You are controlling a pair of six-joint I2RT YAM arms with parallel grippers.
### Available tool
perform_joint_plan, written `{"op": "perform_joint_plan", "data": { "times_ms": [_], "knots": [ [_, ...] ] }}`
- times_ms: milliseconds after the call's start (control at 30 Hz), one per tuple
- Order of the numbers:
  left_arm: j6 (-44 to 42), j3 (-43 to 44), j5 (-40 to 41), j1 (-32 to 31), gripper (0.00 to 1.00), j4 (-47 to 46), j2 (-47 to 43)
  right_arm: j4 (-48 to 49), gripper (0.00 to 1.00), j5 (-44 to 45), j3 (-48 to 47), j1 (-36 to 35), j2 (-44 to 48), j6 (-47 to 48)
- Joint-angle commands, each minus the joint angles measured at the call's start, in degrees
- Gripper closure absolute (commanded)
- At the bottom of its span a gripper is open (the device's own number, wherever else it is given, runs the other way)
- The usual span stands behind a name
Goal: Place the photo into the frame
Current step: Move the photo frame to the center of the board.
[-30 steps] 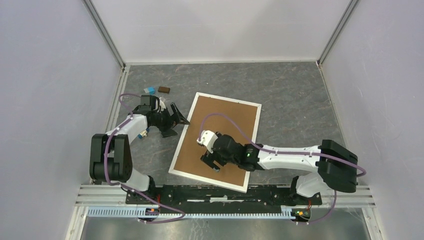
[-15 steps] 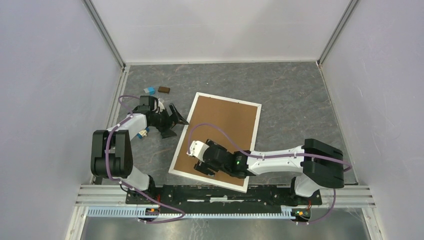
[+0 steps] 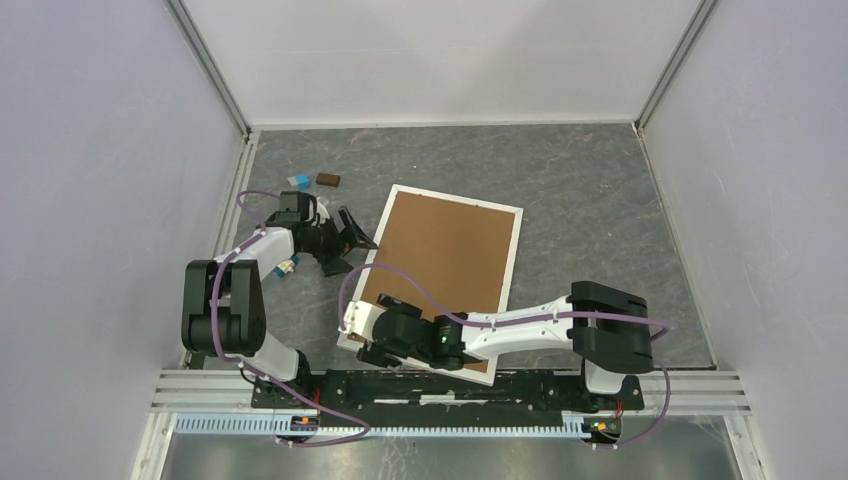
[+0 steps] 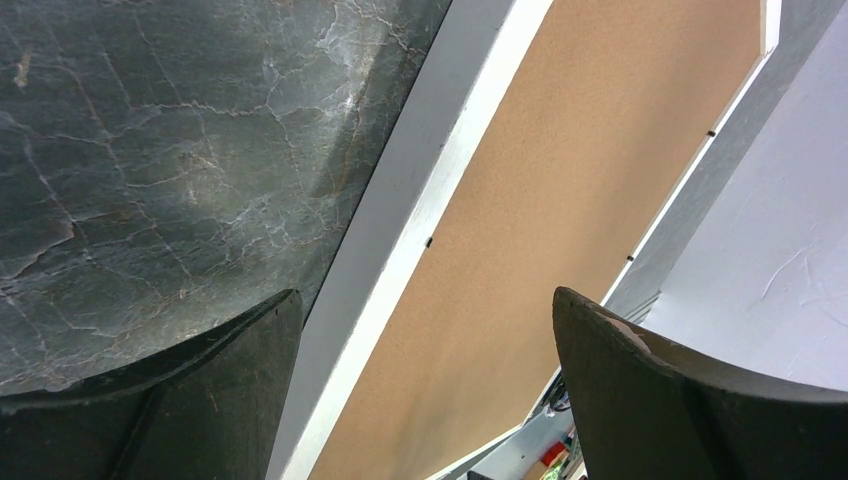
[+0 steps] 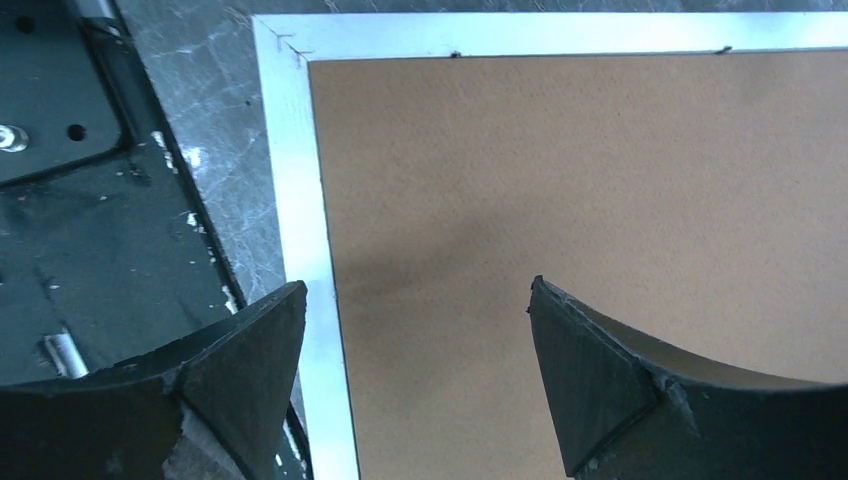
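The white frame (image 3: 512, 268) lies flat mid-table with a brown backing board (image 3: 440, 255) filling it. The photo is hidden. My left gripper (image 3: 355, 245) stands open just off the frame's left edge; the left wrist view shows that white edge (image 4: 440, 190) and the board (image 4: 580, 180) beyond my open left gripper (image 4: 425, 295). My right gripper (image 3: 368, 352) is open over the frame's near left corner. In the right wrist view my right gripper (image 5: 418, 285) straddles the white rim (image 5: 300, 180) and the board (image 5: 600, 170), holding nothing.
A small blue-and-white piece (image 3: 299, 181) and a brown block (image 3: 328, 180) lie at the back left. The black mounting rail (image 3: 450, 385) runs just in front of the frame's near edge, seen as a dark plate (image 5: 90, 230). Walls enclose three sides.
My right arm has swept left and nearer across the backing board, ending at the frame's near left corner. The left arm has barely moved.
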State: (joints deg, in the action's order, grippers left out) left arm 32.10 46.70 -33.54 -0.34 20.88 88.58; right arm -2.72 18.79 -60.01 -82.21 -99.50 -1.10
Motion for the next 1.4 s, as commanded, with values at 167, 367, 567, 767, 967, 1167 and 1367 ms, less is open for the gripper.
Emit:
{"op": "perform_joint_plan", "data": {
  "times_ms": [167,367,567,767,967,1167,1367],
  "knots": [
    [0.8,-0.4,-1.7,0.3,0.0,-1.6,-0.3,-2.2,0.14,3.2,-5.3,-0.5,-3.5,2.0],
    [0.9,-0.4,-1.7,0.3,0.0,-1.7,-0.3,-1.8,0.13,3.1,-6.1,-1.2,-4.9,2.6],
    [0.8,-0.5,-1.5,0.3,0.0,-1.7,-0.4,-4.1,0.13,7.8,-6.7,-1.3,-6.2,1.6],
    [0.8,-0.5,-1.4,0.3,0.0,-1.7,-0.4,-6.4,0.16,14.0,-5.4,-1.3,-5.6,-1.5],
    [0.8,-0.5,-1.3,0.3,0.0,-1.6,-0.4,-5.9,0.17,17.0,-4.2,-1.3,-3.9,-4.2],
    [0.7,-0.6,-1.1,0.3,0.0,-1.6,-0.5,-7.2,0.17,23.6,-5.3,-1.7,-3.5,-5.9],
    [0.6,-0.5,-0.4,0.3,0.0,-1.2,-0.8,-6.4,0.18,27.1,-5.3,-1.8,-0.3,-4.9]
  ]
}}
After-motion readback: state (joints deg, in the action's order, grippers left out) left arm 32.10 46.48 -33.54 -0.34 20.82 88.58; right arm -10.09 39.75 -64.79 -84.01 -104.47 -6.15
